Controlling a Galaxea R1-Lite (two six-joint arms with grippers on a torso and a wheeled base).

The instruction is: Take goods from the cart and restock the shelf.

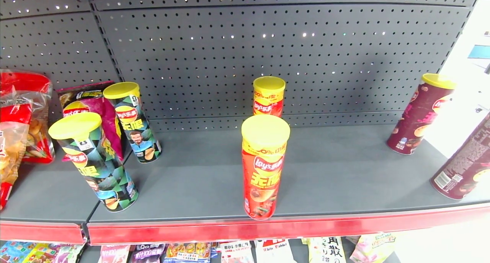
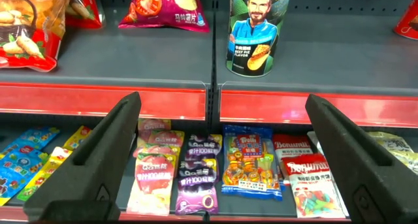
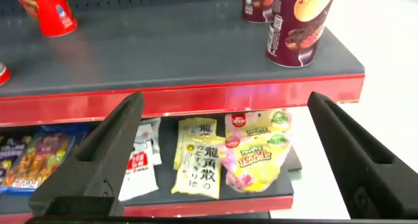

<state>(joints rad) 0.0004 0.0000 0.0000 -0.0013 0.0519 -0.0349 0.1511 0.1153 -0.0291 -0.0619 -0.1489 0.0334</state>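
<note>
Your left claw (image 2: 222, 100) and right claw (image 3: 225, 96) both gape wide and hold nothing, facing the shelf (image 1: 337, 178) front. A red can (image 1: 264, 167) stands upright at that shelf's front edge, a second red can (image 1: 268, 96) behind it.

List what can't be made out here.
Head view: nearer maroon can, top cut off by right edge.
Head view: pink bag, partly hidden behind teal can.
Head view: lower packets, cut off by bottom edge.
Right wrist view: red can, mostly beyond the frame edge.
</note>
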